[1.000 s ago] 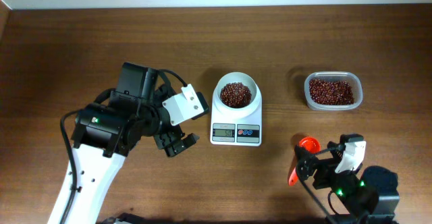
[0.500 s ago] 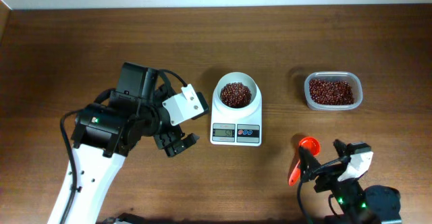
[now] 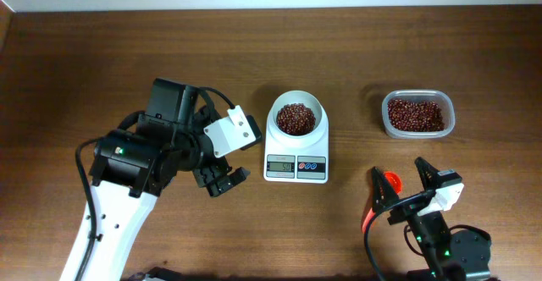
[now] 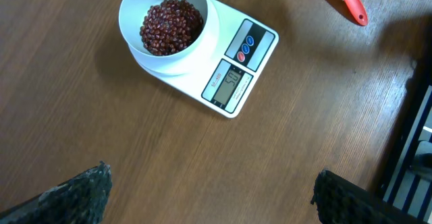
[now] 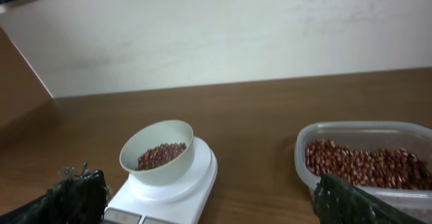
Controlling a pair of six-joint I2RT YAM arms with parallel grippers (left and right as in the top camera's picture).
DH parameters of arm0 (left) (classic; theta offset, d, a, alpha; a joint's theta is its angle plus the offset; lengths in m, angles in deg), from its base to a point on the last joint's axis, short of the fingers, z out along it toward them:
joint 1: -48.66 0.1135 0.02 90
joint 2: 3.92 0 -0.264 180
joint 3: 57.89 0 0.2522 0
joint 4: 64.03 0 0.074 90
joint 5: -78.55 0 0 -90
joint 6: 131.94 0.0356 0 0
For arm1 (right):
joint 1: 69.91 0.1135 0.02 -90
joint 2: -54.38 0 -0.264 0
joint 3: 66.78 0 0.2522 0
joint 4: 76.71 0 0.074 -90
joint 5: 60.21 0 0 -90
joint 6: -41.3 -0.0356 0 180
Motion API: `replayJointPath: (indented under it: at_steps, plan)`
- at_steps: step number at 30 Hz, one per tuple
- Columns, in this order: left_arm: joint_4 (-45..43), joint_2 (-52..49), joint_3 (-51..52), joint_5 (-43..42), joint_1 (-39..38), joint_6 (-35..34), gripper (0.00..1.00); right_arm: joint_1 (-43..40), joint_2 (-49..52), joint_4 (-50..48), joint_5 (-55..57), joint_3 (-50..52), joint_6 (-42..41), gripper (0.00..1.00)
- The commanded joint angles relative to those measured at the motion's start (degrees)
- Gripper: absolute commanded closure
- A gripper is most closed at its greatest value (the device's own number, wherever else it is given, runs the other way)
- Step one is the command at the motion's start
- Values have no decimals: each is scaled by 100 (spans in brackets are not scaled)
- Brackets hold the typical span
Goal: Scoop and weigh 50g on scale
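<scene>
Both spread, empty: left gripper point(image 3: 225, 179), right gripper point(image 3: 405, 192). Beans point(image 3: 295, 118) fill scale point(image 3: 295, 168) ahead; scoop point(image 3: 390, 180) lies beside right gripper. Withdraw without nudging scale.

right tool point(image 5: 212, 200) open wide, dark fingers point(image 5: 75, 198) at both lower corners, nothing between them; scale point(image 5: 197, 183) at lower left with red-brown beans point(image 5: 160, 154) in its white bowl point(image 5: 156, 166); clear tub point(image 5: 364, 127) of like beans apart to its right on brown surface point(image 5: 256, 109).
</scene>
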Motion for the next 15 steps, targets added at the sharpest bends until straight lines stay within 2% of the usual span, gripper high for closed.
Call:
replayJointPath:
  at_steps: [1, 9, 15]
  plan:
    - [7, 20, -87, -81, 26, 114, 1, 44, -72, -328, 59, 249, 46, 1]
    - [7, 20, -87, -81, 26, 114, 1, -109, -72, -446, 376, 503, 166, 1]
    - [7, 20, -87, -81, 26, 114, 1, -315, -72, -1113, 376, 789, 369, 1]
